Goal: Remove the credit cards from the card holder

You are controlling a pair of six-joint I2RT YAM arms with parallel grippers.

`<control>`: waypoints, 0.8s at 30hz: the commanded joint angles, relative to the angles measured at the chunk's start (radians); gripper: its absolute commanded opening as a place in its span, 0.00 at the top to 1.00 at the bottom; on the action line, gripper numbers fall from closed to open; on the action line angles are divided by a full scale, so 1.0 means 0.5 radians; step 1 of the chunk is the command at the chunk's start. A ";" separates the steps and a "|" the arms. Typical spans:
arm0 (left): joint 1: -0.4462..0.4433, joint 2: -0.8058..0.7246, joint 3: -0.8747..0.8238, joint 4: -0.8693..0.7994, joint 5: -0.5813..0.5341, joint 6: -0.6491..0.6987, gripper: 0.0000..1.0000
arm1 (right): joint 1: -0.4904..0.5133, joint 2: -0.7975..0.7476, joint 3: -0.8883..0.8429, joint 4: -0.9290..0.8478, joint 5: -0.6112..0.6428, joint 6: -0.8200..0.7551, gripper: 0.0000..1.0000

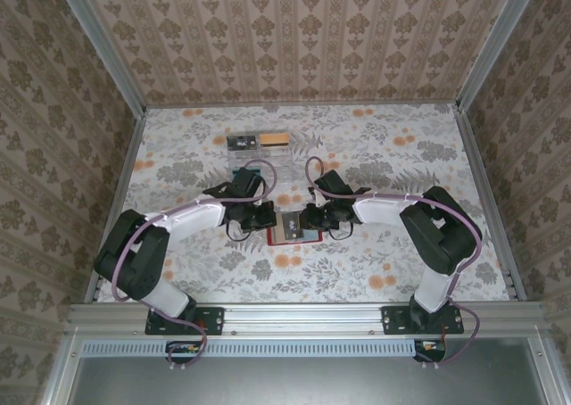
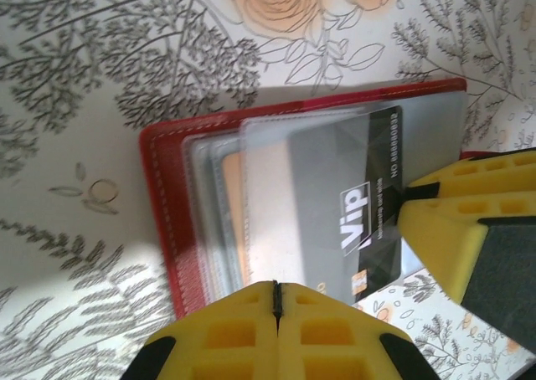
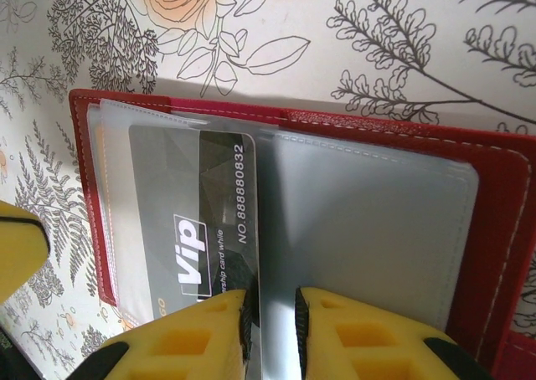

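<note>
Yellow left gripper (image 2: pixel 276 300) is clenched tight at the near edge of the clear sleeves (image 2: pixel 218 221). The right gripper (image 3: pixel 275 313) straddles a sleeve edge, slightly parted. The red holder (image 1: pixel 291 227) lies open on the floral table (image 1: pixel 375 271) between both arms, with a grey VIP card (image 3: pixel 188 229) inside.

The card holder (image 3: pixel 502 171) is matt, stitched red leather-like material with glossy clear plastic sleeves (image 3: pixel 377 229) over a grey plastic card (image 3: pixel 167 179), and the fingers (image 2: pixel 226 338) of the left hand (image 2: pixel 276 295) are matt yellow plastic.
</note>
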 commanded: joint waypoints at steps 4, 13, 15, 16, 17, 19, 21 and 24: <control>-0.023 0.146 0.043 0.078 0.079 0.029 0.96 | 0.014 0.048 0.028 0.057 -0.093 0.036 0.76; -0.023 0.220 -0.006 0.037 0.038 -0.012 1.00 | 0.011 0.114 0.026 0.164 -0.179 0.105 0.79; -0.023 0.225 -0.013 0.010 0.018 -0.022 1.00 | 0.005 0.114 0.011 0.179 -0.188 0.114 0.83; -0.023 0.226 -0.014 0.003 0.008 -0.028 1.00 | 0.002 0.112 0.008 0.182 -0.189 0.116 0.86; -0.023 0.226 -0.019 -0.006 -0.004 -0.035 1.00 | -0.001 0.108 0.000 0.182 -0.189 0.119 0.89; -0.023 0.218 -0.033 -0.013 -0.021 -0.056 1.00 | -0.013 0.098 -0.016 0.180 -0.187 0.119 0.96; -0.023 0.210 -0.044 -0.023 -0.033 -0.072 1.00 | -0.021 0.076 -0.041 0.189 -0.181 0.125 1.00; -0.020 0.200 -0.060 -0.033 -0.055 -0.092 1.00 | -0.037 0.038 -0.090 0.197 -0.177 0.135 1.00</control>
